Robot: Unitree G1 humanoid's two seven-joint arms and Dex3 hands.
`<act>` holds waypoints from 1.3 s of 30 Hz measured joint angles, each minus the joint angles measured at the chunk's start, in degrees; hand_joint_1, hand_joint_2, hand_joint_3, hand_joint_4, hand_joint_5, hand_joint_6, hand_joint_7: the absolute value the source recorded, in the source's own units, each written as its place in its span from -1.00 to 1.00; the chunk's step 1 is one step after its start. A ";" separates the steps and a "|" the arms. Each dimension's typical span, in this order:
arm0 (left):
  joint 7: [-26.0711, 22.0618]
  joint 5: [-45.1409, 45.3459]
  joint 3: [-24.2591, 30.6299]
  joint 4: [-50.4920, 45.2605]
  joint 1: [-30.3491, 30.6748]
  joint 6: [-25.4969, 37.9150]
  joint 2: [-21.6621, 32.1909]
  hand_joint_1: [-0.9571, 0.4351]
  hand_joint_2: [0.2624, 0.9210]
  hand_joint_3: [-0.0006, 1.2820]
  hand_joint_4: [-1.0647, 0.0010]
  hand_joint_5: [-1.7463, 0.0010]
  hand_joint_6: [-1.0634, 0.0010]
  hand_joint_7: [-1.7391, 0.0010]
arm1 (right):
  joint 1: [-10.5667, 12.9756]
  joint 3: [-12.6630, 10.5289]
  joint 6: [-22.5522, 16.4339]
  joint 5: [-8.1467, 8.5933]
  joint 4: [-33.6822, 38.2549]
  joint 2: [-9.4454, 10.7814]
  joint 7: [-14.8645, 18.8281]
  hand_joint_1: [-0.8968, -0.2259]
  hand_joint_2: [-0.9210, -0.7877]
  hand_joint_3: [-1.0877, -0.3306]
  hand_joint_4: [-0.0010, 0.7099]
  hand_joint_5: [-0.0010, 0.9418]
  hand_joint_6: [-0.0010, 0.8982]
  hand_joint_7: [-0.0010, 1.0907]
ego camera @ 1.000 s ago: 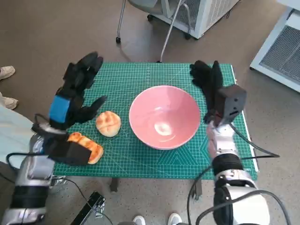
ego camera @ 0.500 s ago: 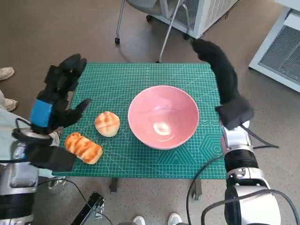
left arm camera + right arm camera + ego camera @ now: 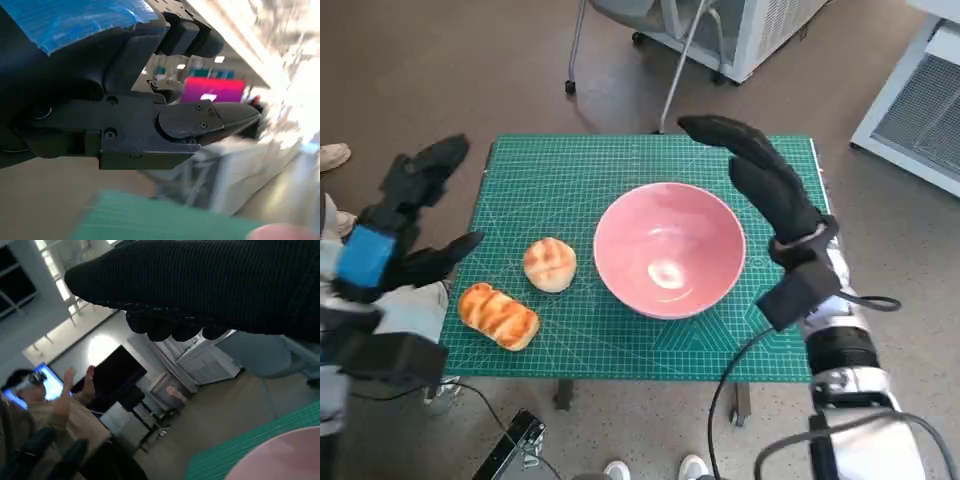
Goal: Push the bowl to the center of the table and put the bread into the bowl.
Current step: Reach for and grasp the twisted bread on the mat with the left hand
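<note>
Pink bowl [image 3: 669, 248] upright at centre frame of the head view, on the green cutting mat [image 3: 580, 160] covering the table. Nothing inside the bowl but a pale highlight on its bottom.

Round bread roll [image 3: 550, 264] just left of the bowl, close to its rim but apart. Long glazed bread [image 3: 498, 315] lower left of the roll, lying diagonally near the mat's lower-left corner, not touching the roll.

Left hand [image 3: 405, 215] at far left of frame, off the mat's left edge, fingers spread, holding nothing; blue tape facing up. Same hand [image 3: 150, 115] in the left wrist view: fingers extended, nothing between them, blurred green mat low in frame.

Right hand [image 3: 760, 180] in upper right of frame, raised over the mat's far right part, beside and beyond the bowl's rim, fingers extended toward upper left, empty. Contact with bowl: none.

Right wrist view: glove [image 3: 210, 285] across top, bowl rim at lower right, person [image 3: 45, 410] at lower left with hands raised.

Chair base [image 3: 665, 60] at top centre.
</note>
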 measured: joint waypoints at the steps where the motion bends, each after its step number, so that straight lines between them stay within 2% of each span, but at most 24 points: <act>1: -0.50 -0.05 0.50 -0.19 0.59 -0.10 0.81 -0.22 0.92 -0.97 0.53 1.00 0.74 0.50 | 0.21 0.13 0.09 -0.06 -0.28 -0.19 -0.25 -0.32 -1.00 0.10 -0.12 -0.99 -1.00 0.31; 8: -7.10 -3.35 2.60 -3.41 5.41 -1.11 5.16 -0.31 0.64 -1.00 0.51 1.00 0.55 0.65 | 0.98 0.60 1.06 -0.57 -1.37 -0.78 -2.31 -0.34 -1.00 0.08 -0.13 -0.99 -1.00 0.29; 12: -12.32 -5.25 2.65 -6.36 8.71 -1.33 7.08 -0.29 0.50 -1.00 0.51 1.00 0.48 0.73 | 1.06 0.64 1.36 -0.90 -1.39 -0.89 -3.73 -0.35 -1.00 0.08 -0.13 -1.00 -1.00 0.29; 13: -13.41 -5.44 2.60 -6.94 9.35 -1.42 7.38 -0.19 0.44 -0.99 0.52 1.00 0.46 0.74 | 1.06 0.63 1.44 -0.91 -1.39 -0.93 -3.97 -0.36 -1.00 0.08 -0.13 -1.00 -1.00 0.28; 14: -14.87 -5.78 2.49 -7.60 10.14 -1.53 7.75 -0.05 0.31 -0.99 0.46 0.99 0.34 0.79 | 1.06 0.62 1.60 -0.91 -1.39 -0.98 -4.21 -0.35 -1.00 0.07 -0.15 -1.00 -1.00 0.27; 20: -23.00 -6.11 1.91 -11.64 13.32 -1.12 10.92 0.32 0.34 -0.96 0.61 1.00 0.33 0.95 | 1.07 0.62 2.36 -0.91 -1.18 -1.08 -5.41 -0.38 -1.00 0.06 -0.17 -1.00 -1.00 0.28; 26: -30.22 -5.05 1.09 -15.25 13.66 2.78 13.90 0.41 0.38 -0.95 0.67 1.00 0.38 0.99 | 1.06 0.75 3.11 -1.05 -0.91 -1.10 -6.47 -0.38 -1.00 0.04 -0.18 -1.00 -1.00 0.29; 32: -31.39 -3.13 -0.07 -16.14 13.81 4.68 13.74 0.40 0.41 -0.96 0.69 1.00 0.40 1.00 | 1.04 0.79 3.16 -0.99 -0.82 -1.09 -6.53 -0.35 -1.00 0.03 -0.18 -0.99 -1.00 0.30; 39: -29.38 2.00 -4.28 -14.21 13.03 2.99 13.19 0.41 0.45 -0.96 0.67 0.99 0.40 1.00 | 1.02 0.80 3.14 -0.80 -0.43 -1.07 -6.53 -0.34 -1.00 0.02 -0.17 -0.99 -1.00 0.30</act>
